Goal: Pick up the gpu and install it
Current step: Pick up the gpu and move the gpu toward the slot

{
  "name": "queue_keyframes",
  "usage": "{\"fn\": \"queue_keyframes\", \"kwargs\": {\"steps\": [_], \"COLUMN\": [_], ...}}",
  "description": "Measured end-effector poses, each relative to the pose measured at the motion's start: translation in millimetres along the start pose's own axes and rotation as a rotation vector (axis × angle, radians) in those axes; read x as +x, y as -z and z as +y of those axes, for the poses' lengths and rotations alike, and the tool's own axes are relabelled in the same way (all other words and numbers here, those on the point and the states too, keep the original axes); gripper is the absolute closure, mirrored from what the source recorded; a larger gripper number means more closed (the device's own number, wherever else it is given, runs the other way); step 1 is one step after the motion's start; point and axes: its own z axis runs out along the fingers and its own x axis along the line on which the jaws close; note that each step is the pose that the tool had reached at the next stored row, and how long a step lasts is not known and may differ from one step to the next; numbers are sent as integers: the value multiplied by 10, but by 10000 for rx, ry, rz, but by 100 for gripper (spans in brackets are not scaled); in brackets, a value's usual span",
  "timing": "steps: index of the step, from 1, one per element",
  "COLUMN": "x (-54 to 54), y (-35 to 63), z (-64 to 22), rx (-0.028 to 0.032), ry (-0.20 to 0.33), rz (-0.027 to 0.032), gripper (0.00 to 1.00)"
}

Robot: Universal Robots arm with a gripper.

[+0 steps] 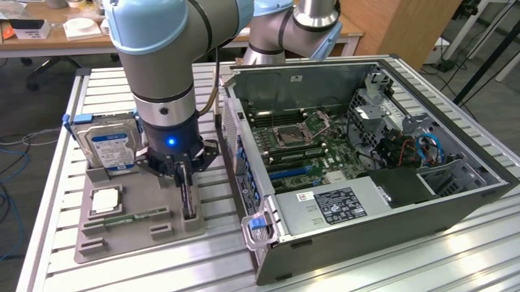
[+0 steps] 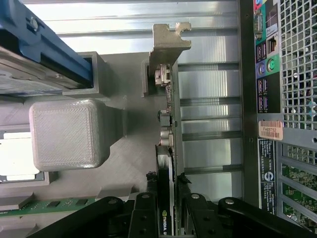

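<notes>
We find the gripper (image 1: 182, 173) lowered over the grey tray (image 1: 122, 246) on the slatted table (image 1: 406, 267), at the exterior view's left of the open computer case (image 1: 390, 234). The gpu (image 1: 189, 198) stands on edge in the tray, just beside the case's rear wall, with its lower edge at the tray.

The exterior view gives us the layout. The hard drive (image 1: 111, 146) stands upright in the tray's far corner, the memory stick (image 1: 126, 218) stands on edge nearer the camera, and the motherboard (image 1: 313, 152) is exposed inside the case.

The wrist view settles the grip. The black fingers (image 2: 144, 213) press against both faces of the card, so we record the gripper (image 2: 167, 201) as clamped on the gpu (image 2: 168, 163). That view also shows the card's silvery end bracket (image 2: 171, 42) at the end away from the fingers, and the port panel (image 2: 265, 54) on the case's rear wall close alongside.
</notes>
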Motion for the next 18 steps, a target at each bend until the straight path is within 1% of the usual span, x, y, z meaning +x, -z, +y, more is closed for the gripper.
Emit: {"fn": "queue_keyframes", "kwargs": {"steps": [11, 18], "x": [0, -1], "y": [1, 43], "z": [1, 2], "rx": [-3, 0], "ry": [-1, -1], "rz": [-3, 0], "gripper": [73, 73]}}
